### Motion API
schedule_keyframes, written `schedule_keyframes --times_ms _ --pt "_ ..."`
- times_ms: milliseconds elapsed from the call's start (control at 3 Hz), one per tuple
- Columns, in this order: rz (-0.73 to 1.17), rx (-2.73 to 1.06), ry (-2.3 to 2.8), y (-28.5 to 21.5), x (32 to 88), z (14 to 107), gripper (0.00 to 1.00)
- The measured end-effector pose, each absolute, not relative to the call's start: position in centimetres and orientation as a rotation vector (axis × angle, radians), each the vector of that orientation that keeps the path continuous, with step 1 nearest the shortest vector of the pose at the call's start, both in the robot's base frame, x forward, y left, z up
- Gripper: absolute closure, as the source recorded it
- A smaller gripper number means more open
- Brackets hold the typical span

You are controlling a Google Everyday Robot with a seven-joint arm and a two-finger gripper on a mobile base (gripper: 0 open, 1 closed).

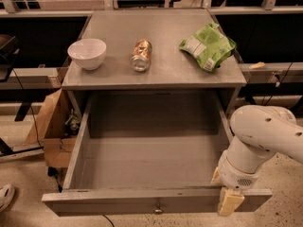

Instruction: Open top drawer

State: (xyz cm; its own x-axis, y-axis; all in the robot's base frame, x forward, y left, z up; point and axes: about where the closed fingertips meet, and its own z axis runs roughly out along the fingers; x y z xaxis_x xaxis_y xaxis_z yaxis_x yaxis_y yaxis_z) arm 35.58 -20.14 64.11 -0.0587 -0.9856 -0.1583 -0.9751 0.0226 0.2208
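The top drawer is a wide grey metal box with a small round knob at the middle of its flat front. It stands pulled far out from under the grey table top, and its inside is bare. My gripper, on a white arm, sits at the right end of the drawer front. It straddles the front panel: one tan finger is on the outside and the other is inside the box. It is opening around the panel.
On the table top stand a white bowl, a can lying on its side and a green chip bag. A cardboard box stands on the floor to the drawer's left. A shoe shows at the lower left.
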Motion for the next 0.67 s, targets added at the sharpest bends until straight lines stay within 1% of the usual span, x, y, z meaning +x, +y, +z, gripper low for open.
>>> schedule_keyframes --times_ms 333,667 --pt "-0.421 2.128 -2.218 -20.14 35.58 64.11 0.00" --pt "-0.421 2.128 -2.218 -20.14 35.58 64.11 0.00"
